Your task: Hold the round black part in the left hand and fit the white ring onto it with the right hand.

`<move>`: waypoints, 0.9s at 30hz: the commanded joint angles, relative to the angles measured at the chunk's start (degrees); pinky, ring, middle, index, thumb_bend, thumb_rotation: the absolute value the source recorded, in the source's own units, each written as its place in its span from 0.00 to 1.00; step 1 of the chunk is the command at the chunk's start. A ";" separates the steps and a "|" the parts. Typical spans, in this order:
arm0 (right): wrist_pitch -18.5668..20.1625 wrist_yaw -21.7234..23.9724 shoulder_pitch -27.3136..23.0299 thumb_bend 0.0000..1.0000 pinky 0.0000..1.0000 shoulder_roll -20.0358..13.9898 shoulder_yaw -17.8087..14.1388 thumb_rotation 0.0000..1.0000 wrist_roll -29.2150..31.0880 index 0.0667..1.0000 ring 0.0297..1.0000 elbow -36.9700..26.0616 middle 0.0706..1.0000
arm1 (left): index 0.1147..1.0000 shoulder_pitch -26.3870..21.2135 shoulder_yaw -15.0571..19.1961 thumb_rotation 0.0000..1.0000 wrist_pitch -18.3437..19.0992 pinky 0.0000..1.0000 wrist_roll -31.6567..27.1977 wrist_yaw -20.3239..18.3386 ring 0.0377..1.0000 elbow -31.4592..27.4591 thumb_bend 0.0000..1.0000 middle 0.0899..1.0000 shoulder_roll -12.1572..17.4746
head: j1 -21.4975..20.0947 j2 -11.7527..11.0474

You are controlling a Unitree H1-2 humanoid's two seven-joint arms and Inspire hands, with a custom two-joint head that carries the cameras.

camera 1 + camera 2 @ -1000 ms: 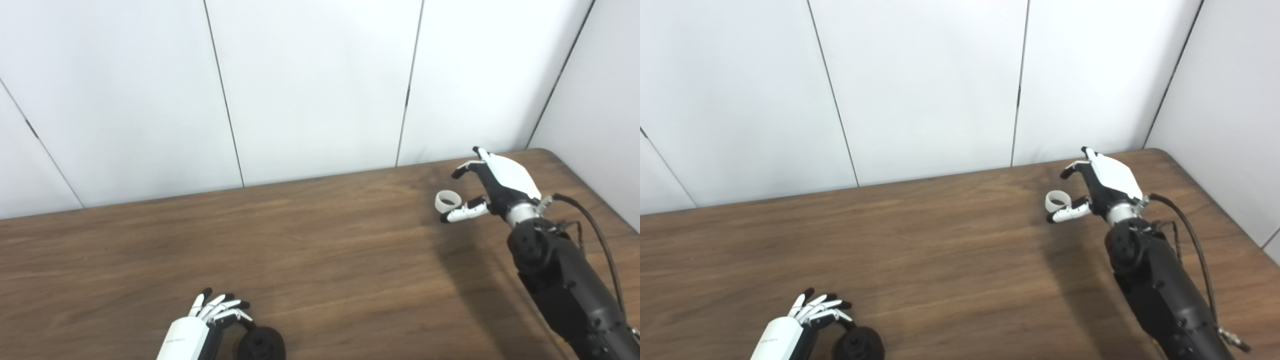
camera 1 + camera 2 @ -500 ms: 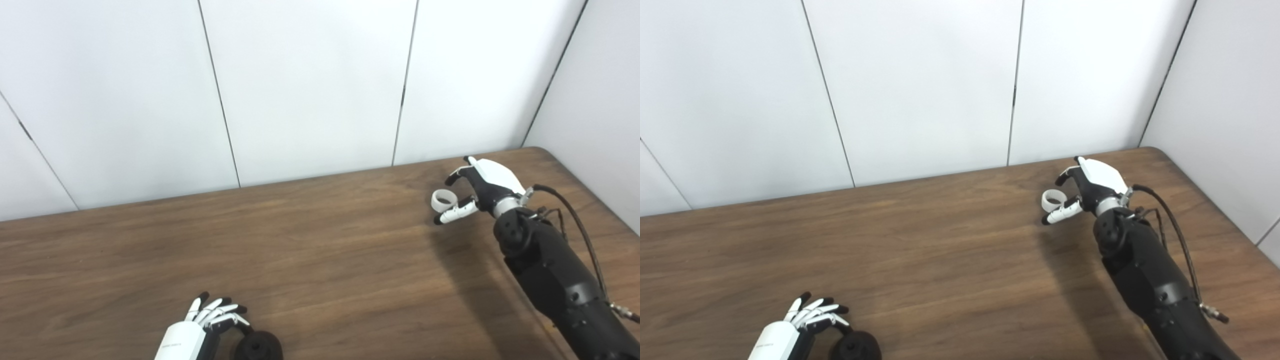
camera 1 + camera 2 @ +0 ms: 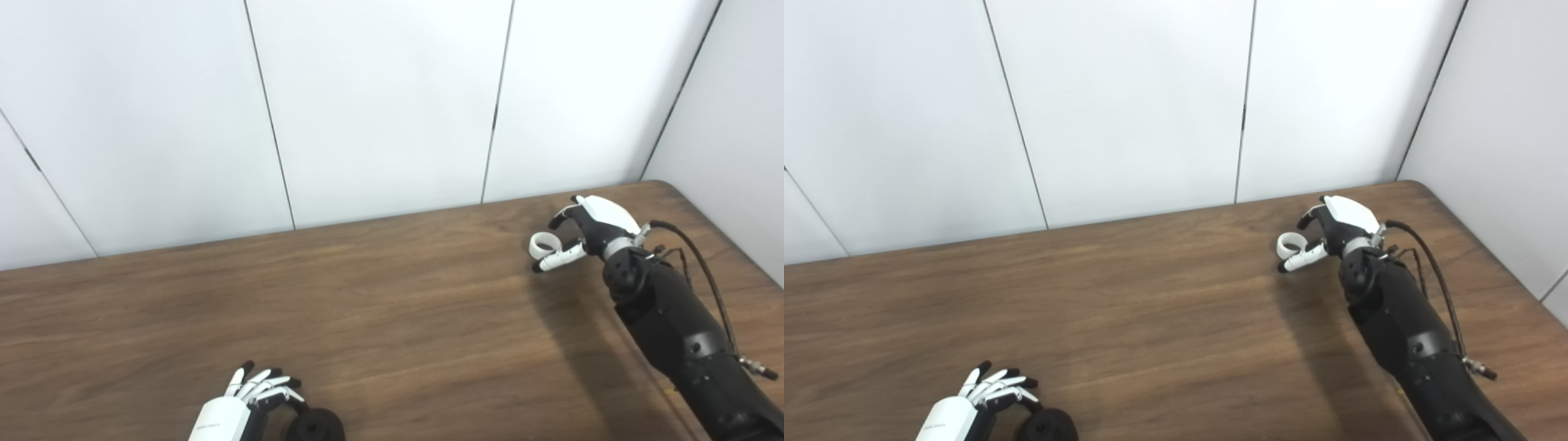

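Right now you have the two hands well apart on the brown wood-grain table (image 3: 392, 318). Your right hand (image 3: 585, 229) sits at the far right of the table, close to the white panelled wall (image 3: 380, 104), with its white back turned up and its fingers (image 3: 558, 216) curled over the small white plastic ring (image 3: 544, 244). The thumb reaches in under and just beside the ring (it looks as though it touches the rim, but you cannot be sure of contact from either eye view). The fingers are spread around the ring rather than pinched on it, so the hand reads as unclenched, and the ring appears to lie on the table surface between fingers and thumb.

Your left hand (image 3: 968, 404) is at the near edge of the table, partly cut off by the bottom of both views. Its fingers are loosely curled and fanned, pointing toward the round black part (image 3: 1047, 425), which rests on the table just beside the fingertips. Whether the fingertips touch it you cannot tell; the hand is not wrapped around it. The black part is also cropped by the lower edge, so only its upper portion shows.

The black forearm (image 3: 680, 331) of the right arm runs in from the lower right corner, with a dark cable (image 3: 704, 269) looping along its outer side.
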 commanded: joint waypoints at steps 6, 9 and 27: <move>0.29 2.07 -3.90 0.83 1.00 1.67 -4.45 0.36 -3.72 0.69 1.00 -0.32 0.98 | 0.42 0.36 0.22 0.06 0.72 1.00 0.85 -1.40 0.87 -2.04 0.52 0.75 0.55 | -0.04 0.26; 0.29 2.37 -4.11 0.83 1.00 2.06 -4.97 0.35 -4.73 0.69 1.00 0.04 0.98 | 0.42 0.36 0.31 0.06 0.59 1.00 0.80 -1.42 0.87 -1.99 0.52 0.75 0.51 | -0.04 0.26; 0.30 3.16 -3.37 0.82 1.00 1.93 -5.53 0.34 -6.89 0.67 1.00 0.95 0.95 | 0.42 0.35 0.28 0.05 0.99 1.00 1.10 -1.93 0.86 -2.33 0.52 0.75 0.36 | -0.01 0.75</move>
